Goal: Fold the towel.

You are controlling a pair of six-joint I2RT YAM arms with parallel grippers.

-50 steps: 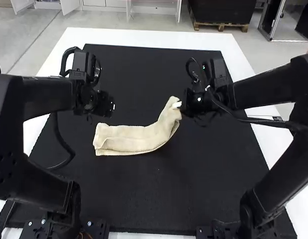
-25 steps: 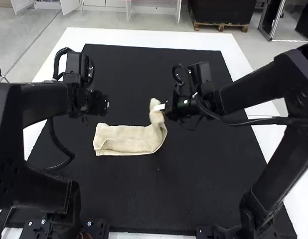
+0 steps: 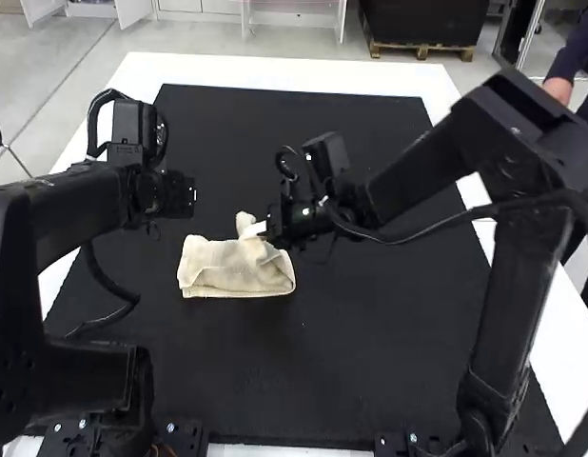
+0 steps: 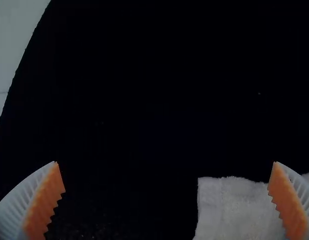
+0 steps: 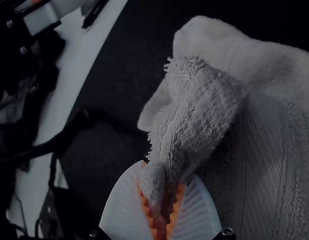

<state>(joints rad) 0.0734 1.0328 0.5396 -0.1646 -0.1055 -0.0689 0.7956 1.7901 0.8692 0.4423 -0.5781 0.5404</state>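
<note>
One towel, left of centre, its end pinched by the right gripper: lower it square, release gently! Left gripper, upper left, hangs spread.

The white-fingered right gripper pinches the raised end of a cream cloth towel, nearer the black worktop's left edge.

The towel lies on the mat, left of centre, atop the table.
</note>
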